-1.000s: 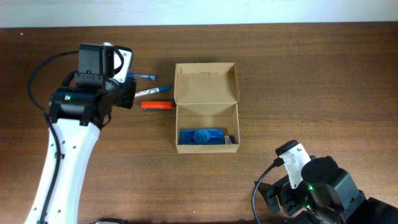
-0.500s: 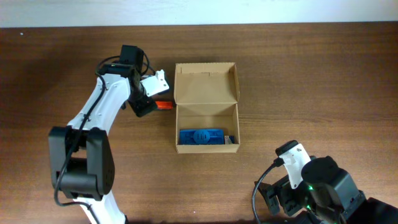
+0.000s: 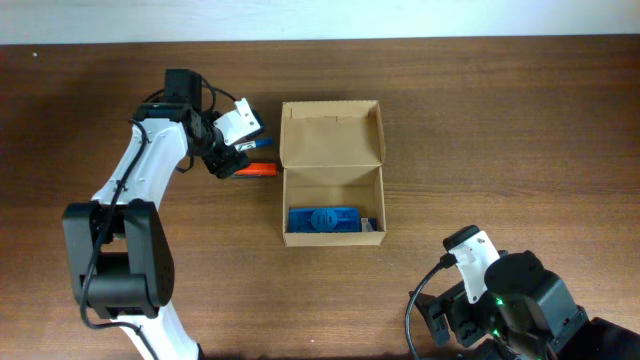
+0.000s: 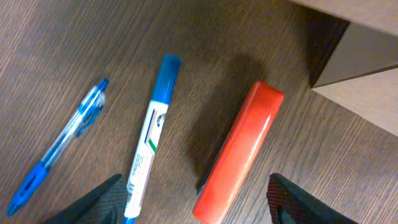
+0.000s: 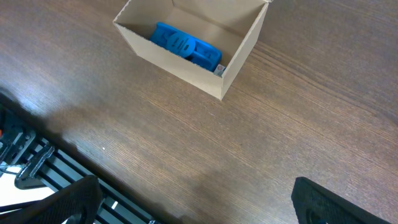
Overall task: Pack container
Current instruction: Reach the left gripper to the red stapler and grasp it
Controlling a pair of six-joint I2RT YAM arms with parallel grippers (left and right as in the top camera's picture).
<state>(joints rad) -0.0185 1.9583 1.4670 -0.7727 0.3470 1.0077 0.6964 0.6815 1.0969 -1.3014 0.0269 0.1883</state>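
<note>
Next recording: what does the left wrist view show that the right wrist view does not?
Only the left wrist: a blue ballpoint pen, a blue-capped marker and an orange-red item lying side by side on the table, ahead of the open left tool. Only the right wrist: the blue object inside the container, and a black slatted rack. Both: the container's cardboard and the wood table.

Desk (image 3: 500, 150) is dark brown wood-grain laminate and fills nearly the whole overhead view. A white strip (image 3: 400, 20) runs along the far edge; wall or floor, can't tell. The right wrist view shows a black slatted frame (image 5: 37, 165) past the near desk edge. Lighting is even, with soft shadows.
</note>
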